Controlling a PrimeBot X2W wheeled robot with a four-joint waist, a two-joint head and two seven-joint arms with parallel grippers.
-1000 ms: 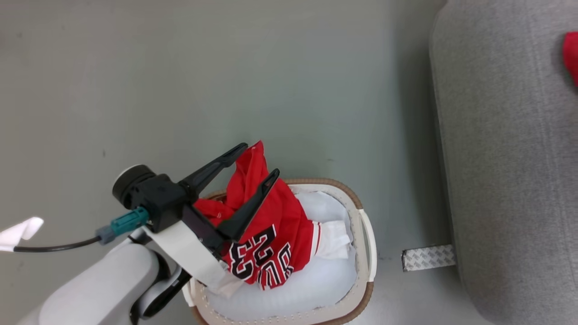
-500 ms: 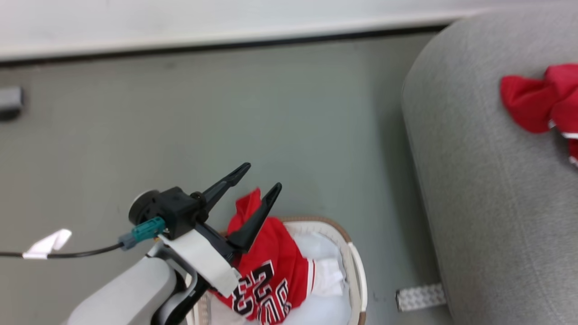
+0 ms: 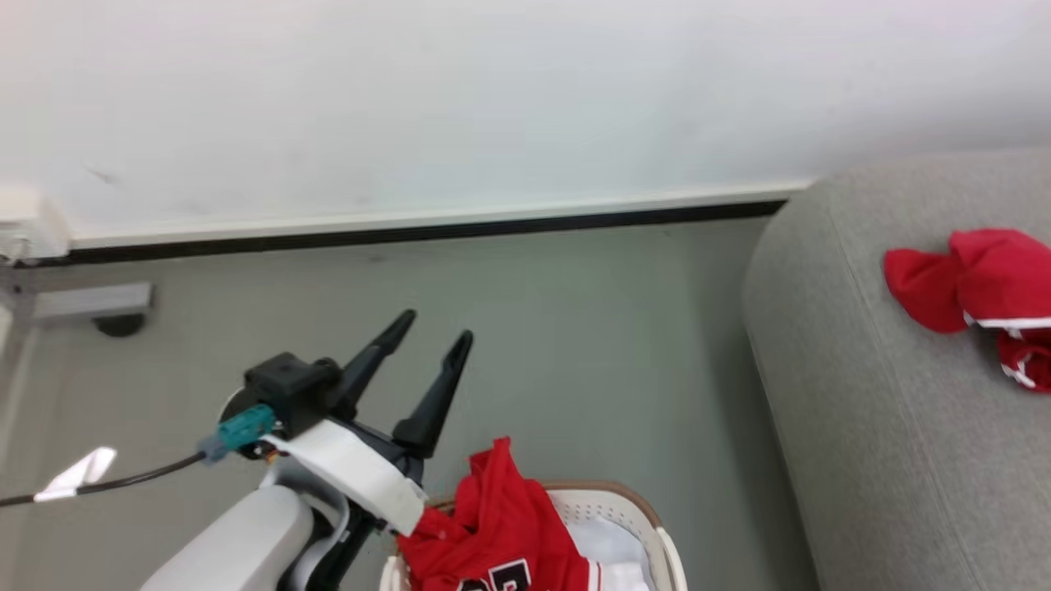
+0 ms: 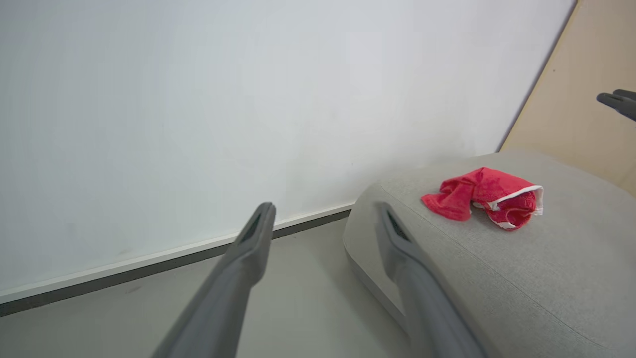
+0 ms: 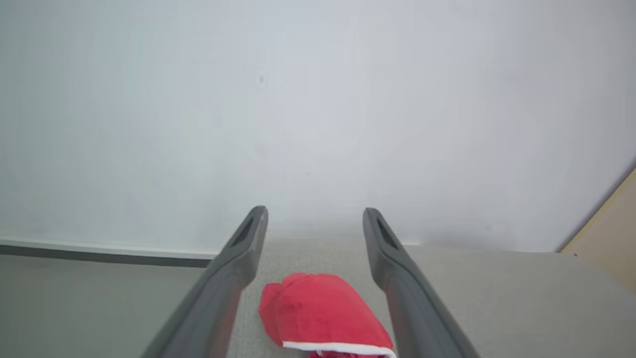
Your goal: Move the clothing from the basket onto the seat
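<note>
1. Location of the load: the red jersey point(image 3: 493, 525) lies in the basket point(image 3: 636, 505) at 6 o'clock in the head view. It is heaped toward the basket's 10 o'clock rim, with 1 fold standing above that rim. White fabric point(image 3: 608, 546) lies at the jersey's 3 o'clock. A second red garment point(image 3: 969, 283) with white trim lies on the seat point(image 3: 862, 427) at 3 o'clock.
2. Handling: the jersey looks light, soft and limp, with no shape of its own. Expect it to sag and trail when lifted. The smooth knit may slide in a shallow pinch. It is not fragile.
3. Grasp point: the raised fold at the jersey's 12 o'clock is the best hold. Pinch deep, through several layers, clear of the rim and the white fabric.
4. Grippers: the left gripper point(image 3: 436, 326) hangs at the jersey's 10 o'clock, apart from it, with jaws spread wide and empty. The right gripper point(image 5: 314, 212) also has wide, empty jaws, and the second red garment lies beyond them on the seat.
5. Surface: the seat is broad, grey and upholstered, with a rounded arm. Its texture should keep cloth from sliding. The floor point(image 3: 575, 328) is smooth grey-green.
6. Room: a white wall point(image 3: 493, 98) with a dark skirting strip point(image 3: 410, 234) closes 12 o'clock. A beige panel point(image 4: 571, 99) stands at 2 o'clock in the left wrist view.
</note>
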